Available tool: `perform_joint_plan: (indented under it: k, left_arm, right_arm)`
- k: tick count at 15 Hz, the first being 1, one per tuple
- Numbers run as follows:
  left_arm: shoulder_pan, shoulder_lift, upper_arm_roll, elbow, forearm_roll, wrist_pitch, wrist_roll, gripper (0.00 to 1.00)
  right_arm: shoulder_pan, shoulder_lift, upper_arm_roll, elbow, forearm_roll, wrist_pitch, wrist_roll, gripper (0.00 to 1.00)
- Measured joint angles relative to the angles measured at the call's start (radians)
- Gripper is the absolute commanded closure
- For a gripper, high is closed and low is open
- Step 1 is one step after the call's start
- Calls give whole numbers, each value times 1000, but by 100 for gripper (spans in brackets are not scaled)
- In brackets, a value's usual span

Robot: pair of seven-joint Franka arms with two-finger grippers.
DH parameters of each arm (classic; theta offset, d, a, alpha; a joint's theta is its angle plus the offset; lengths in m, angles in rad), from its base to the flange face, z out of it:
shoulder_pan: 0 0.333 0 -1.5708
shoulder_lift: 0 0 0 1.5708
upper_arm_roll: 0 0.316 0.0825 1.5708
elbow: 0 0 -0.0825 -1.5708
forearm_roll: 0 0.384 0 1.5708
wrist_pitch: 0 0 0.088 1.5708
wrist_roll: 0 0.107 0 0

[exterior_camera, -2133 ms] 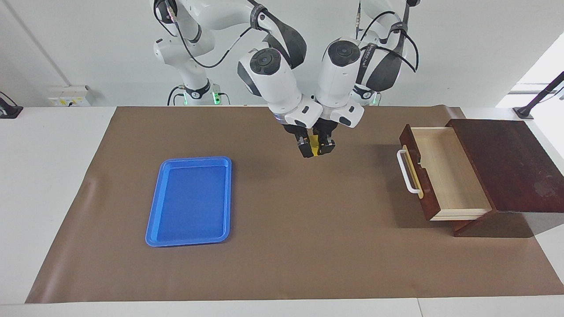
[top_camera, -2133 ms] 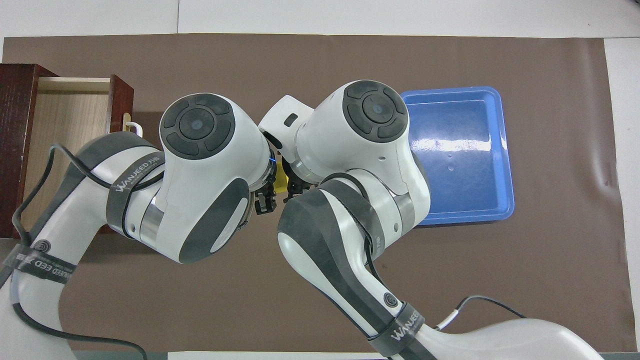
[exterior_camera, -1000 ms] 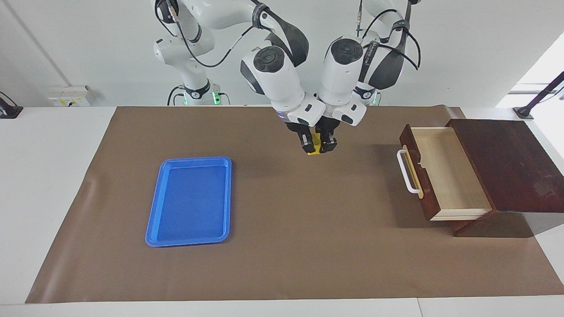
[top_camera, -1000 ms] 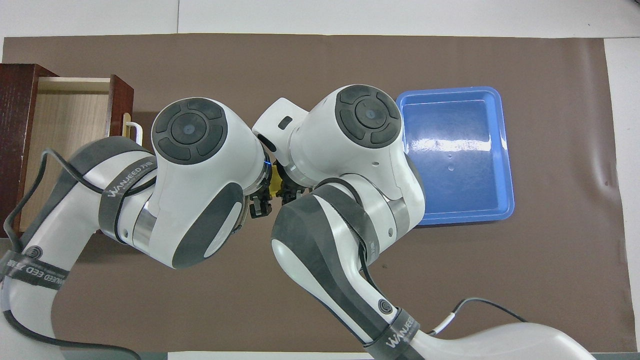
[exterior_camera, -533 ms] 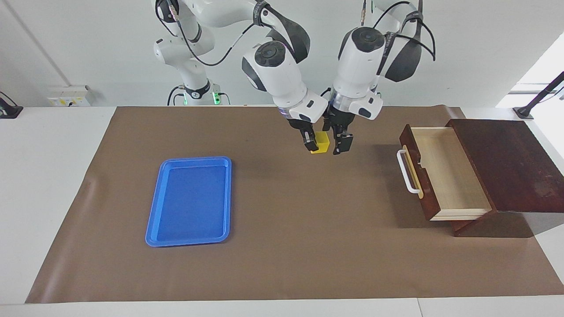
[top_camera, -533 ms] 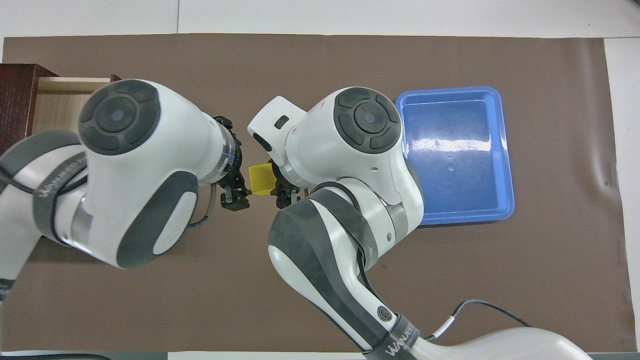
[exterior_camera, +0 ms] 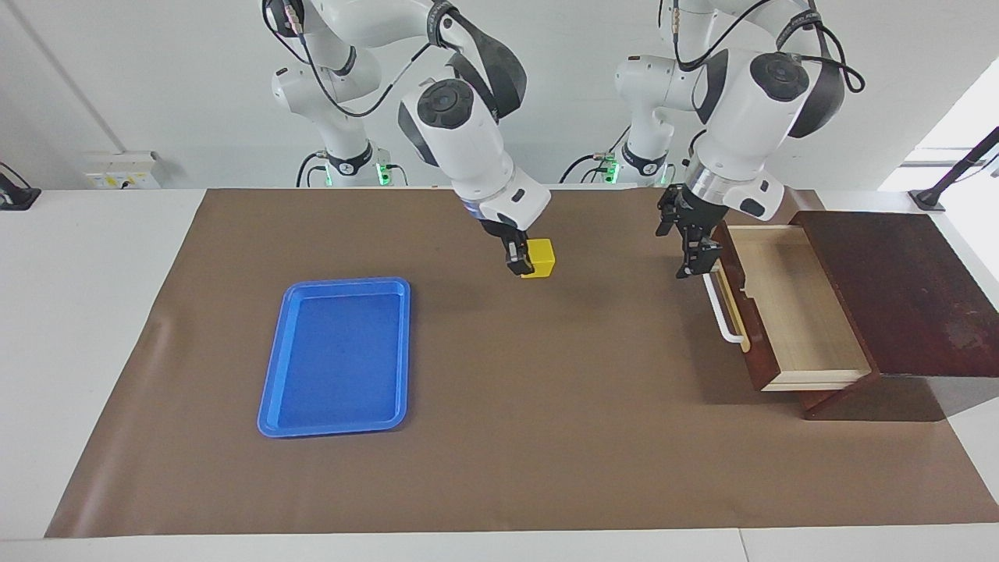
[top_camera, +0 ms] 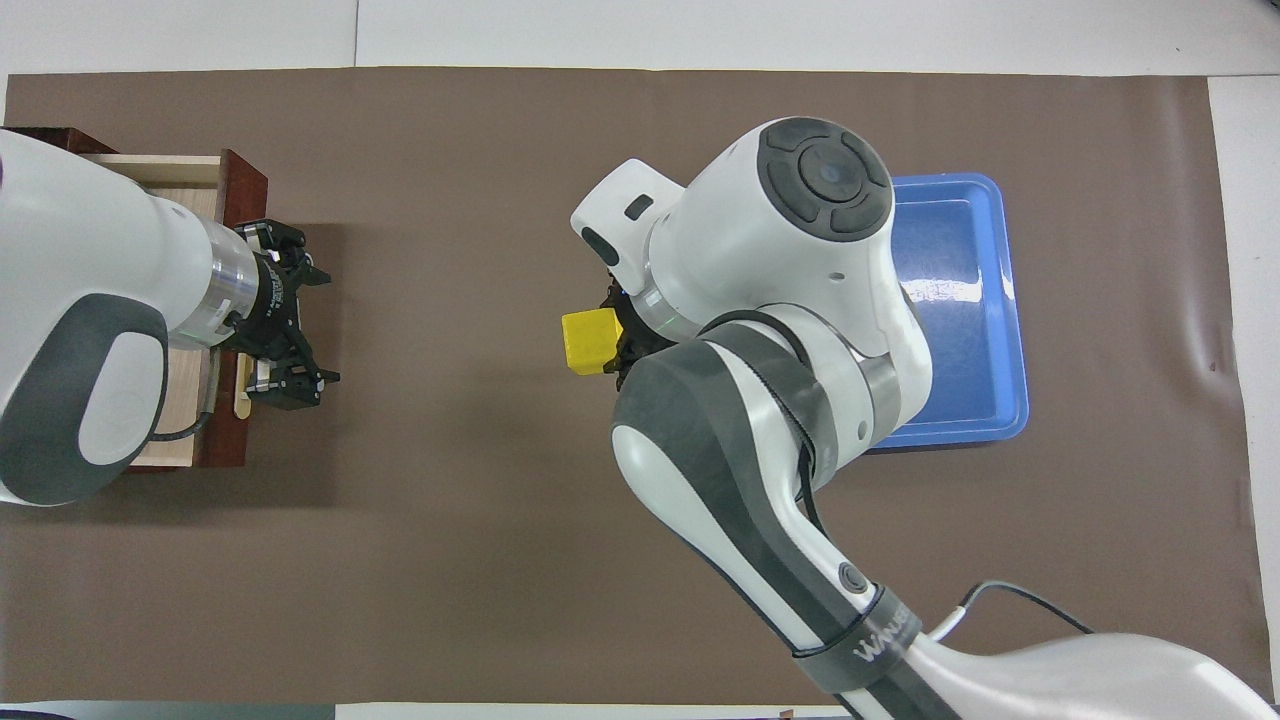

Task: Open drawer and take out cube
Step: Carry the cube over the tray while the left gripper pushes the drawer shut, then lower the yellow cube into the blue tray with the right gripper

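Brown mat covers the table. Dark wooden box with drawer pulled out, pale inside bare. Blue tray on the mat, well apart from both jaws. Left gripper hangs just beside the white bar handle, jaws spread, holding nothing. Right gripper clamps the yellow cube off the mat; the cube juts out from the jaws toward the drawer. Cube looks rigid, light, smooth-faced. Best grip: two parallel flat faces, centred, since an off-centre pinch may let it pivot.
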Motion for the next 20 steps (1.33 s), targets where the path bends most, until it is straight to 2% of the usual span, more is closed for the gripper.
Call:
perform_joint_plan:
  k: [4,8,12,15,20]
  left_arm:
    - [66,-19,2,-117,5,70,150,0]
    - [125,-19,2,-197,44,173,275,0]
    - [216,-16,-1,-215,42,213,473,0]
    - [278,-18,-6,-214,43,227,538,0]
    - [423,-13,-2,-208,66,270,633,0]
  right_arm:
    - [-95,-26,-4,-19,-11,-68,-5,100]
    - [-209,-69,-7,-89,-36,-73,-41,100]
    - [-322,-89,-8,-161,-71,-62,-152,100]
    - [-404,-110,-9,-246,-90,19,-315,100]
    - [-524,-178,-9,-481,-91,229,-522,100]
